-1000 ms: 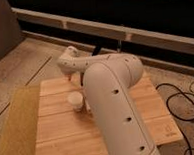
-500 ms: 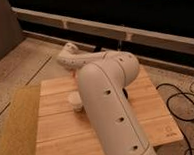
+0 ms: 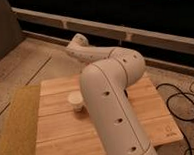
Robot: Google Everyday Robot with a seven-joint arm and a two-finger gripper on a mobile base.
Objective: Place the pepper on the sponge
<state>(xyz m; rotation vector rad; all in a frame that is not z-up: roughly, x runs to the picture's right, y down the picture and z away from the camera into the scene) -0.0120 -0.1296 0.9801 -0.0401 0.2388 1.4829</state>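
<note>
My white arm rises from the bottom edge across the middle of the wooden table. It bends at an elbow and reaches back left to a joint. The gripper is hidden beyond that arm and does not show. Neither the pepper nor the sponge is visible; the arm covers much of the tabletop. A white cup stands on the table just left of the arm.
A yellow-green textured mat lies along the table's left side. Black cables loop on the floor to the right. A dark wall with a pale ledge runs behind the table.
The thick arm link has stayed roughly in place over the table compared with one second ago and still stands close beside the white cup. The cup has stayed in place.
</note>
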